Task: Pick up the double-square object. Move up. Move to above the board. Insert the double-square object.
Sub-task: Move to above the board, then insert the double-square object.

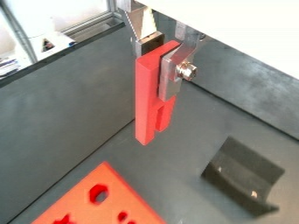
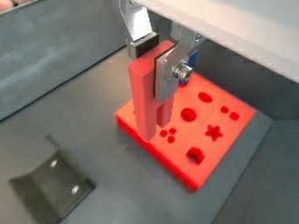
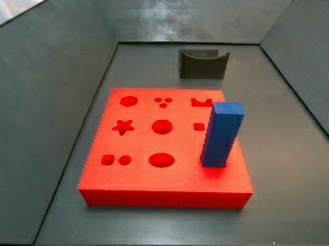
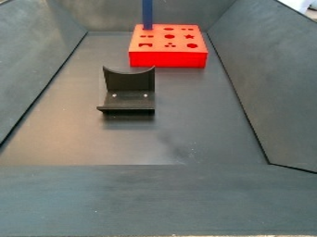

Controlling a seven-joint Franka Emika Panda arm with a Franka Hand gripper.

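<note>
In both wrist views we see the gripper (image 1: 165, 73) (image 2: 165, 75) hanging in the air above the dark bench (image 1: 70, 114). Its silver fingers (image 1: 174, 68) pinch the upper part of a slim red peg (image 1: 149, 96) (image 2: 149, 92). The peg hangs upright, with its lower end free below the fingers. In a wrist view the lower end of the peg overlaps the red board (image 2: 208, 166). It is well above the level of the board.

In a side view the board (image 3: 141, 188) lies flat in the middle of the bench, with star, round and square holes in its top. A tall blue block (image 3: 222, 135) stands upright on the board near its right edge. The dark fixture (image 3: 202, 63) sits beyond the board, by the far edge of the bench.

In a side view the fixture (image 4: 128, 91) stands near the middle of the bench. The board (image 4: 168, 58) lies behind it toward the far edge, and the blue block (image 4: 146, 11) rises from the board's left part.
</note>
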